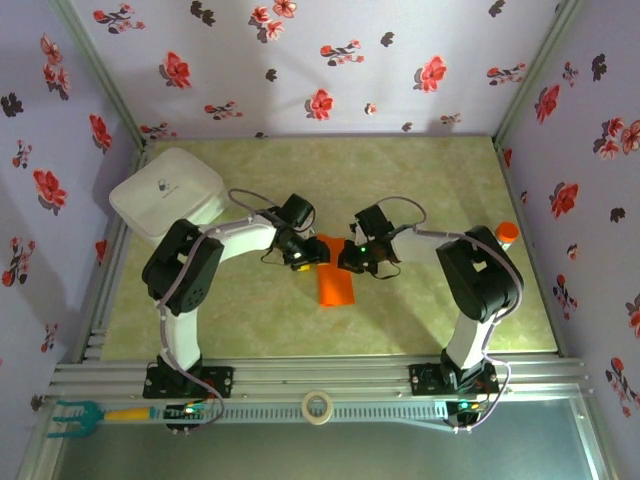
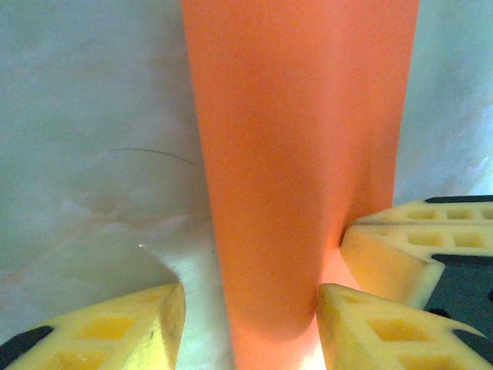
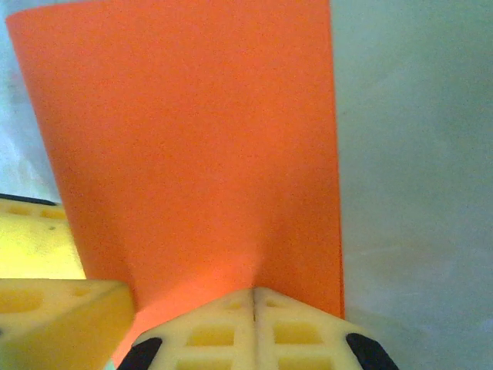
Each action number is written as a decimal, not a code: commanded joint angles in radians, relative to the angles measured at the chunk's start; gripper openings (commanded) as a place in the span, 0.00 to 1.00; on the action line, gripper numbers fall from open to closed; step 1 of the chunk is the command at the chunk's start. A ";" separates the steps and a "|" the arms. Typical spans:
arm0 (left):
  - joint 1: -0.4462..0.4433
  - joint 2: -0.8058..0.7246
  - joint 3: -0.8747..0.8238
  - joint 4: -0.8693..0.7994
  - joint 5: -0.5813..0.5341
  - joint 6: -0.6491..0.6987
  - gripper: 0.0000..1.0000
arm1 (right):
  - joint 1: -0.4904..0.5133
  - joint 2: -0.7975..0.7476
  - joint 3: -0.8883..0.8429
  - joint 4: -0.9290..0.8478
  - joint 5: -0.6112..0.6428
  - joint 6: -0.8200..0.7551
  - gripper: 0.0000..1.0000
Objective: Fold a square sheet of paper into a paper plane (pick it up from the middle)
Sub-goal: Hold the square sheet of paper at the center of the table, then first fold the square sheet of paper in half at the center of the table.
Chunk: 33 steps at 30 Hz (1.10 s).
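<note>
**Near edge.** A metal rail [image 1: 330, 375] carries both arm bases. A roll of tape [image 1: 318, 407] lies on the slotted strip between the bases. A teal-pronged tool with a yellow handle [image 1: 85, 413] lies at the left end.

**Task item.** The orange sheet of paper [image 1: 336, 287] is folded into a narrow strip. It is at the middle of the green table [image 1: 430, 190], just beyond the bases, with its length running near to far. Its far end sits between the two grippers, which meet over it. The strip is partly raised.

**Left gripper** [image 1: 302, 258]. In the left wrist view its yellow fingers [image 2: 135, 324] stand apart, with the curved paper between them. The paper lies close against the finger on the right of that view. A clear gap shows beside the other finger. The jaws are parted and nothing is clamped.

**Right gripper** [image 1: 351, 258]. In the right wrist view its fingers [image 3: 300, 327] are pressed together tip to tip. The paper runs into the seam between them and puckers slightly there. The jaws are closed and pinch the paper. These fingertips sit just beside those of the left gripper.

**Farther back.** A small orange-capped bottle [image 1: 507, 233] stands near the table's right edge, beside the right arm's elbow. A white box [image 1: 167, 192] sits at the far left corner.
</note>
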 commanded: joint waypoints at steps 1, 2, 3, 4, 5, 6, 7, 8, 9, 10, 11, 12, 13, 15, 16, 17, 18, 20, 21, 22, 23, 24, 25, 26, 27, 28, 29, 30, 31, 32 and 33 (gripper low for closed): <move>0.006 -0.109 -0.029 0.067 -0.046 -0.022 0.51 | -0.021 0.063 -0.001 -0.139 0.071 -0.091 0.00; 0.008 -0.131 -0.041 0.089 -0.045 -0.026 0.51 | -0.024 0.070 0.002 -0.130 0.066 -0.102 0.00; 0.013 -0.147 -0.053 0.106 -0.044 -0.028 0.50 | -0.025 0.073 -0.004 -0.108 0.056 -0.115 0.00; 0.016 -0.165 -0.066 0.120 -0.044 -0.030 0.50 | -0.025 0.070 -0.016 -0.078 0.057 -0.126 0.00; 0.021 -0.177 -0.077 0.132 -0.044 -0.032 0.49 | -0.025 0.064 -0.031 -0.036 0.059 -0.130 0.00; 0.027 -0.189 -0.091 0.146 -0.041 -0.036 0.49 | -0.025 0.059 -0.046 0.002 0.052 -0.141 0.00; 0.033 -0.199 -0.105 0.160 -0.037 -0.039 0.48 | -0.026 0.060 -0.046 0.010 0.041 -0.155 0.00; 0.038 -0.206 -0.114 0.172 -0.031 -0.043 0.47 | -0.028 0.068 -0.033 -0.005 0.029 -0.169 0.00; 0.043 -0.210 -0.124 0.185 -0.026 -0.047 0.47 | -0.028 0.082 -0.015 -0.029 0.021 -0.181 0.00; 0.046 -0.210 -0.131 0.194 -0.017 -0.050 0.46 | -0.030 0.101 0.010 -0.065 0.011 -0.190 0.00; 0.049 -0.207 -0.135 0.201 -0.007 -0.052 0.45 | -0.031 0.116 0.028 -0.093 0.010 -0.190 0.00; 0.051 -0.202 -0.136 0.211 0.009 -0.054 0.43 | -0.033 0.126 0.039 -0.112 0.008 -0.184 0.00; 0.052 -0.196 -0.139 0.220 0.026 -0.060 0.41 | -0.034 0.130 0.040 -0.117 0.008 -0.169 0.00; 0.052 -0.183 -0.147 0.262 0.072 -0.078 0.37 | -0.034 0.126 0.026 -0.106 0.006 -0.145 0.00; 0.051 -0.176 -0.149 0.286 0.093 -0.090 0.34 | -0.035 0.119 0.012 -0.098 0.007 -0.124 0.00; 0.050 -0.171 -0.156 0.312 0.111 -0.102 0.31 | -0.035 0.114 0.003 -0.094 0.010 -0.110 0.00; 0.050 -0.168 -0.162 0.336 0.123 -0.112 0.29 | -0.035 0.109 -0.006 -0.092 0.007 -0.099 0.00; 0.050 -0.156 -0.166 0.370 0.154 -0.124 0.25 | -0.035 0.092 -0.034 -0.084 0.011 -0.078 0.00; 0.050 -0.149 -0.164 0.374 0.165 -0.126 0.24 | -0.035 0.081 -0.046 -0.081 0.017 -0.071 0.00; 0.050 -0.142 -0.163 0.380 0.176 -0.129 0.21 | -0.035 0.071 -0.058 -0.075 0.021 -0.064 0.00; 0.049 -0.137 -0.165 0.385 0.180 -0.131 0.18 | -0.037 0.062 -0.068 -0.073 0.024 -0.052 0.00; 0.049 -0.132 -0.166 0.384 0.184 -0.132 0.14 | -0.038 0.056 -0.074 -0.070 0.027 -0.042 0.00; 0.049 -0.127 -0.167 0.386 0.184 -0.130 0.10 | -0.040 0.051 -0.080 -0.070 0.033 -0.034 0.00; 0.048 -0.121 -0.169 0.393 0.192 -0.132 0.08 | -0.040 0.045 -0.086 -0.065 0.037 -0.025 0.00; 0.048 -0.115 -0.169 0.401 0.202 -0.133 0.07 | -0.040 0.042 -0.091 -0.056 0.038 -0.020 0.00; 0.047 -0.107 -0.168 0.409 0.214 -0.135 0.04 | -0.041 0.041 -0.096 -0.049 0.038 -0.016 0.00; 0.046 -0.099 -0.165 0.414 0.225 -0.134 0.03 | -0.043 0.044 -0.096 -0.047 0.037 -0.013 0.00; 0.047 -0.093 -0.163 0.416 0.232 -0.134 0.02 | -0.043 0.044 -0.096 -0.047 0.036 -0.009 0.00; 0.045 -0.084 -0.159 0.419 0.240 -0.133 0.01 | -0.043 0.043 -0.098 -0.045 0.038 -0.006 0.00; 0.045 -0.077 -0.157 0.422 0.249 -0.133 0.00 | -0.044 0.041 -0.098 -0.045 0.043 -0.005 0.00; 0.045 -0.071 -0.156 0.425 0.252 -0.134 0.00 | -0.044 0.040 -0.099 -0.045 0.045 -0.003 0.00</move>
